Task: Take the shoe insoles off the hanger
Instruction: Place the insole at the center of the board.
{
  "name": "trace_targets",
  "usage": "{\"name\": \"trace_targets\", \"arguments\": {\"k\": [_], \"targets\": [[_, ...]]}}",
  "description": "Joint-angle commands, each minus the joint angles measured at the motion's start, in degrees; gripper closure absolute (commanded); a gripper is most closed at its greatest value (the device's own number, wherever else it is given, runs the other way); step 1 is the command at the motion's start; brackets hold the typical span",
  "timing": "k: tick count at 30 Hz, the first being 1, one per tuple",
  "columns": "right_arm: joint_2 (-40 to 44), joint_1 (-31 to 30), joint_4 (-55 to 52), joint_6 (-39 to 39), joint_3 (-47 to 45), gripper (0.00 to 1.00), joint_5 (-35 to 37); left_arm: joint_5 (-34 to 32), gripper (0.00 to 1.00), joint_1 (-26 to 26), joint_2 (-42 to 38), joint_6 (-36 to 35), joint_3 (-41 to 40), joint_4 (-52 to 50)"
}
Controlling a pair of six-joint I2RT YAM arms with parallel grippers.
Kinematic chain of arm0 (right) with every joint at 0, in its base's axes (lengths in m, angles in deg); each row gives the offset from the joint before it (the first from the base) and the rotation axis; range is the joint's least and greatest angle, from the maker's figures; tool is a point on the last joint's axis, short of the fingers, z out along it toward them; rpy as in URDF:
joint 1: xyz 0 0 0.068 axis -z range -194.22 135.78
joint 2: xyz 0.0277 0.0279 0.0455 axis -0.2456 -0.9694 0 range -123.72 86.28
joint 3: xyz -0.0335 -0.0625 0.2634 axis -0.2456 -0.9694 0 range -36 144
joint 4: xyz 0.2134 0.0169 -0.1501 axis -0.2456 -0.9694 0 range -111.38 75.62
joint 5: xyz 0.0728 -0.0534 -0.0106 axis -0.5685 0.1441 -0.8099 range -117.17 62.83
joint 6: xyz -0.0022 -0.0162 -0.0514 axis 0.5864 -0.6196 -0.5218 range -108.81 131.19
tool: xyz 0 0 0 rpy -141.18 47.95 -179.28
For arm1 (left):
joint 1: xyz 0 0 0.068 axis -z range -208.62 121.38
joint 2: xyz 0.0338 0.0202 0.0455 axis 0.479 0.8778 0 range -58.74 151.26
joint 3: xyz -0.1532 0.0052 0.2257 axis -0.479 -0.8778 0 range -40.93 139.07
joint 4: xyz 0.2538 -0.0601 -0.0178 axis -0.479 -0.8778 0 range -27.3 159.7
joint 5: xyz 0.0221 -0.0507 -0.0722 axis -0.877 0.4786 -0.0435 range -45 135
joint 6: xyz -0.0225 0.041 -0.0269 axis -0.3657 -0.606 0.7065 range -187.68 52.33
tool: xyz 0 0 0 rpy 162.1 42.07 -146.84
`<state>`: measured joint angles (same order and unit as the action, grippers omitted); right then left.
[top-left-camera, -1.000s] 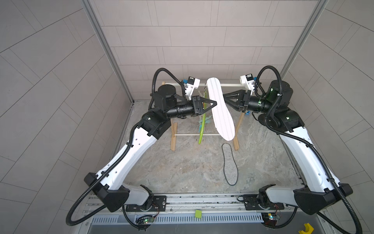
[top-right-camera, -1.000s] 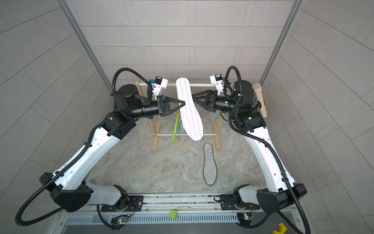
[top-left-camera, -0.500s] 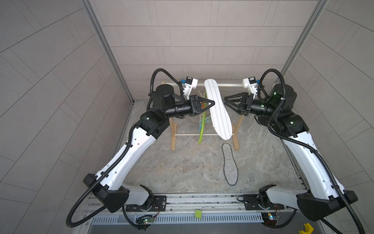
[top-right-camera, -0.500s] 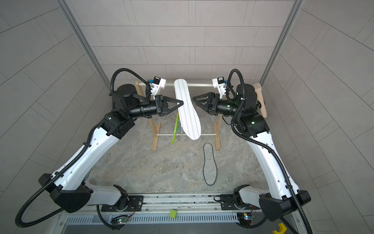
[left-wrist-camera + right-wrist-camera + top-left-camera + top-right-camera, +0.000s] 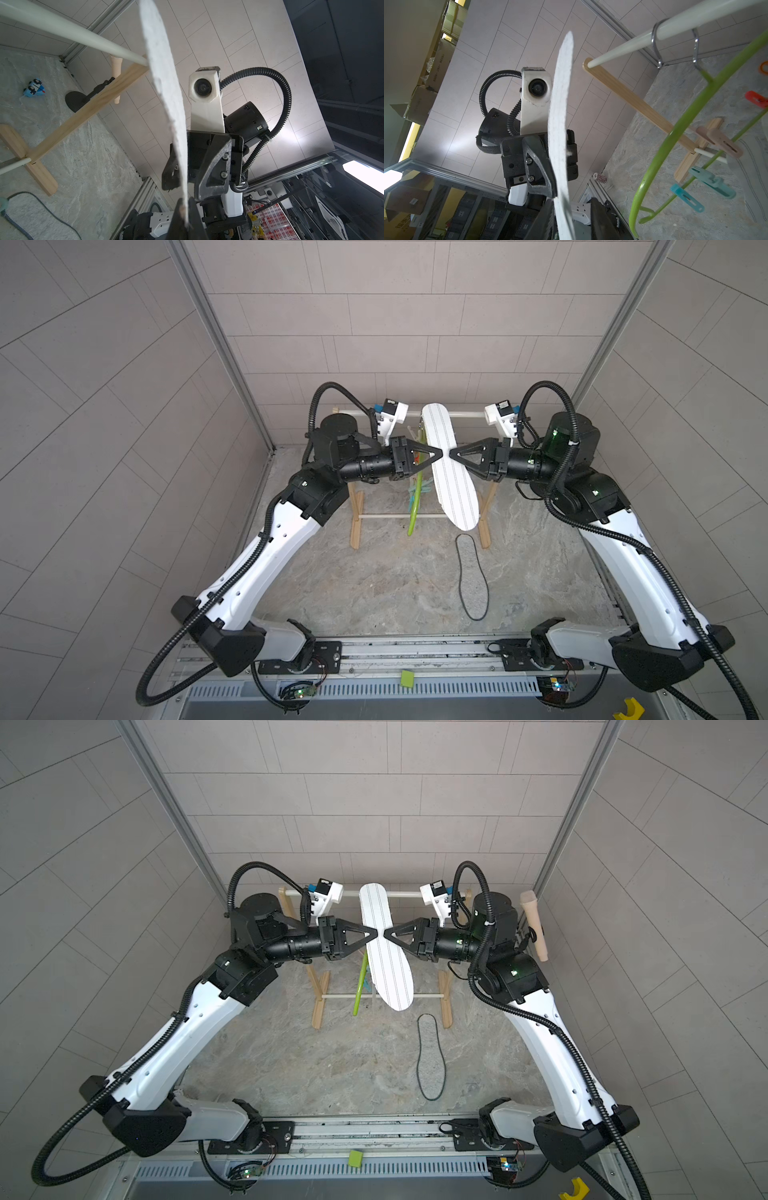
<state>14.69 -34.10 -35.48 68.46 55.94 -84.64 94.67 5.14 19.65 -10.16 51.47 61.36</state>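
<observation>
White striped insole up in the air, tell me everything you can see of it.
The insole is flat, foot-shaped, white with thin grey lengthwise stripes, its reverse rough like felt. It is held slanted by the wooden rack. The left pincer clamps one edge; the right pincer straddles the opposite edge, jaws open.

No legible text anywhere; print on the cardboard boxes (image 5: pixel 418 104) too blurred to read

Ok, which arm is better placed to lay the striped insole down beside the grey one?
Probably right. The left gripper is shut on the white grey-striped insole, but the grey felt insole lies on the right arm's side of the table, and the right gripper straddles the held insole's other edge, unclamped.
</observation>
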Motion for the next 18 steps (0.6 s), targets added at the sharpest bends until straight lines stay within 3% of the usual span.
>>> {"name": "trace_targets", "arguments": {"k": [1, 4, 18], "targets": [[0.2, -0.1, 0.0, -0.7, 1.2, 0.72, -0.2, 1.8, 1.00, -0.4, -1.7, 1.1, -0.6, 1.8], [0.3, 0.0, -0.5, -0.9, 1.4, 0.77, -0.7, 2.3, 1.00, -0.4, -1.7, 1.0, -0.6, 1.4], [1.8, 0.0, -3.5, -2.4, 1.0, 0.79, -4.5, 5.1, 1.00, -0.4, -1.1, -0.2, 0.1, -2.5]]}}
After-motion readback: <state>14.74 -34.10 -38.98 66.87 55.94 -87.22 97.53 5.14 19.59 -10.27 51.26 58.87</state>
